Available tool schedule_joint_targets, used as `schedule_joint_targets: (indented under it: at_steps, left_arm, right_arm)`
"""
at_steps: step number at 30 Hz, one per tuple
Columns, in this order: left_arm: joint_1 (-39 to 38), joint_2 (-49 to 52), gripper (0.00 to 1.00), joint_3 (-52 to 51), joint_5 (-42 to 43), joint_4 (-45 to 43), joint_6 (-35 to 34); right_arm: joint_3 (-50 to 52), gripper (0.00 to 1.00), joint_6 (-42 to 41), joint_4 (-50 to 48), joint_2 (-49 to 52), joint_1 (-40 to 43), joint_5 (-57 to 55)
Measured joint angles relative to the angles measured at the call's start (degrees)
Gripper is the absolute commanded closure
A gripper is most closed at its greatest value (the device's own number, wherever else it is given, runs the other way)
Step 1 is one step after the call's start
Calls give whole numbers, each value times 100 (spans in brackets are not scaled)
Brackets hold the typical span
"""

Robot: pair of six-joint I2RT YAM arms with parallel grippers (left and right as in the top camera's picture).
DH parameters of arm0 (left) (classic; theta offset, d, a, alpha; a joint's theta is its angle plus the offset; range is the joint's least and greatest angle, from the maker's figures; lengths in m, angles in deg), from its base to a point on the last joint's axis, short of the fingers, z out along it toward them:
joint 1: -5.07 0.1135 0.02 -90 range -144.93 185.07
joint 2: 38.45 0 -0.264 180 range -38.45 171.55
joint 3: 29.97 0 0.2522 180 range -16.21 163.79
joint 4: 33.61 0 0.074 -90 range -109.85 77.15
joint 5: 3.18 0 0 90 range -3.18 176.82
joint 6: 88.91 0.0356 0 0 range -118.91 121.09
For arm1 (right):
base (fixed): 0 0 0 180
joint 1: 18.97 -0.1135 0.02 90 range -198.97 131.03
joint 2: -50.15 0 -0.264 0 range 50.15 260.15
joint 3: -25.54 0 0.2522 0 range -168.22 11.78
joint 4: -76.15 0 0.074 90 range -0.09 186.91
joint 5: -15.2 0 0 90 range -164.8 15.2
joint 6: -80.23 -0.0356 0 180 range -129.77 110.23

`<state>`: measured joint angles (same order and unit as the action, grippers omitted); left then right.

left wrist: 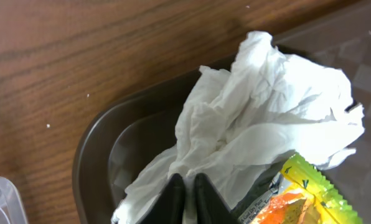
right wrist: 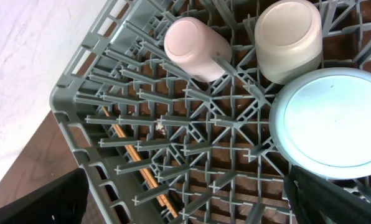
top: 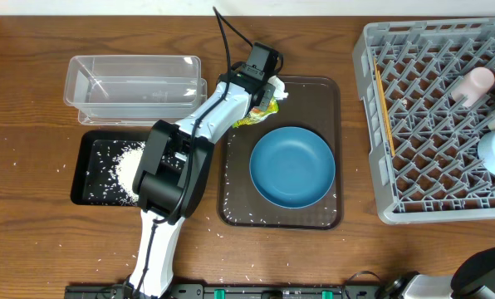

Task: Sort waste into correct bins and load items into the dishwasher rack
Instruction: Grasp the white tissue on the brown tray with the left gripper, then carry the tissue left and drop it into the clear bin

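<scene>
RISK: the crumpled napkin point(left wrist: 266, 118) is touching the snack wrapper point(left wrist: 310, 193), so you are risking dragging both into one bin | LOOK: in the serving tray point(top: 318, 98) corner, the napkin is lying white, loosely bunched | JAWS: right gripper point(right wrist: 185, 205) is hanging wide over the dishwasher rack point(right wrist: 86, 93); left gripper point(left wrist: 187, 196) is pinching a napkin fold, nearly closed.

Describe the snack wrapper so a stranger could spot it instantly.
Find the dark brown serving tray mid-table, holding the big blue bowl. At its far-left corner, against a crumpled white napkin, is the wrapper: the only yellow-green thing there, with orange print.
</scene>
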<state>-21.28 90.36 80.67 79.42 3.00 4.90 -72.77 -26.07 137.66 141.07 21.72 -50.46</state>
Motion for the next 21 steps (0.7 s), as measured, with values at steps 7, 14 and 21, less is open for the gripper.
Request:
schedule_joint_targets:
  at_steps: [7, 14, 21]
  left_arm:
    - [0, -35, 94, 0, -11, 321, -588]
    - [0, -955, 94, -44, -9, 387, -1167]
    - [33, -2358, 94, -37, -11, 382, -1316]
  right_arm:
    - [-2, 1, 0, 0, 0, 0, 0]
    - [-2, 1, 0, 0, 0, 0, 0]
    - [-2, 1, 0, 0, 0, 0, 0]
